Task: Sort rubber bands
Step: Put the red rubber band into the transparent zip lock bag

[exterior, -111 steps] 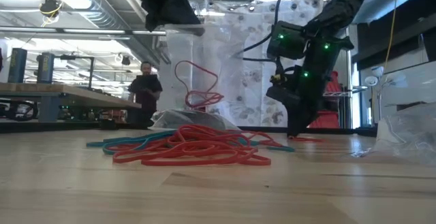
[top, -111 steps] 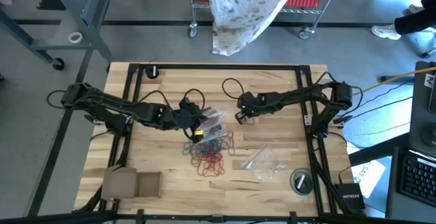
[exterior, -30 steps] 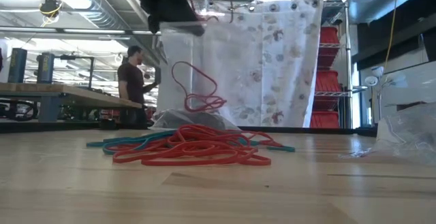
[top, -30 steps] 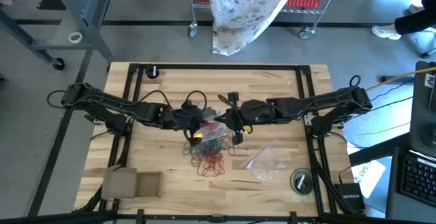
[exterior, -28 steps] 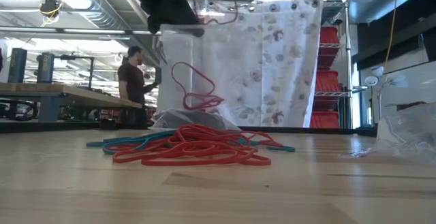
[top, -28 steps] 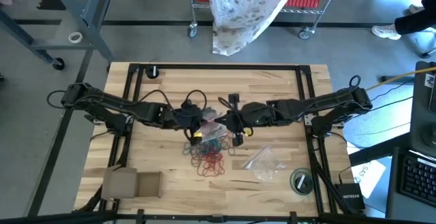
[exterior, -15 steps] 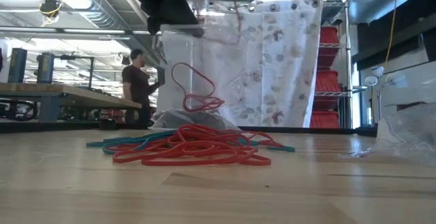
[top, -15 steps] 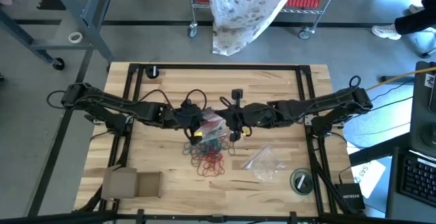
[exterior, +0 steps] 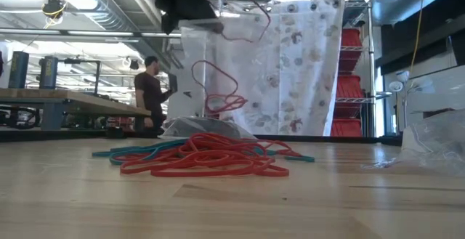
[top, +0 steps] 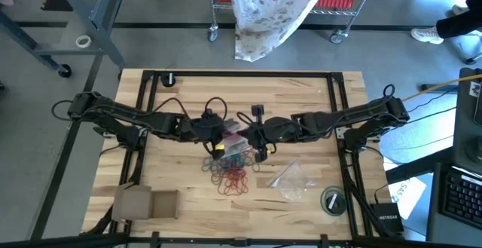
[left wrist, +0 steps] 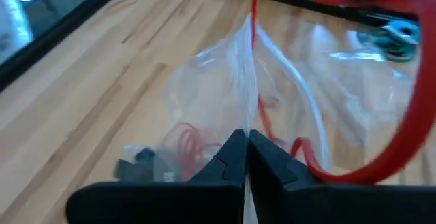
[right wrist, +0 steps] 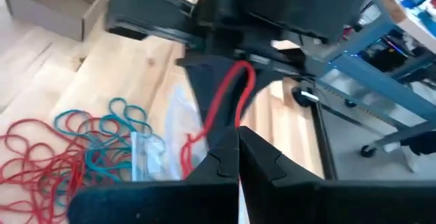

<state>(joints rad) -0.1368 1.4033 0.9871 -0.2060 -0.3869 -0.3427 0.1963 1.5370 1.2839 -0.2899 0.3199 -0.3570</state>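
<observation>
— What's the left gripper (left wrist: 245,157) got?

— Its fingers are pinched on the rim of a clear plastic bag (left wrist: 272,94), lifted above the table's middle. The right gripper (right wrist: 237,154) is clamped on a long red rubber band (right wrist: 225,101) at the bag's mouth.

— And the others?

— A heap of thin red and teal rubber bands (top: 232,171) lies on the pale wooden table (top: 301,90) just below both grippers, a few red ones inside the bag

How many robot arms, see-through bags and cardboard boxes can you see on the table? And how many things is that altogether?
Robot arms: 2 (left arm, right arm)
Clear plastic bags: 3 (held bag, two loose bags)
Cardboard box: 1
Total: 6
</observation>
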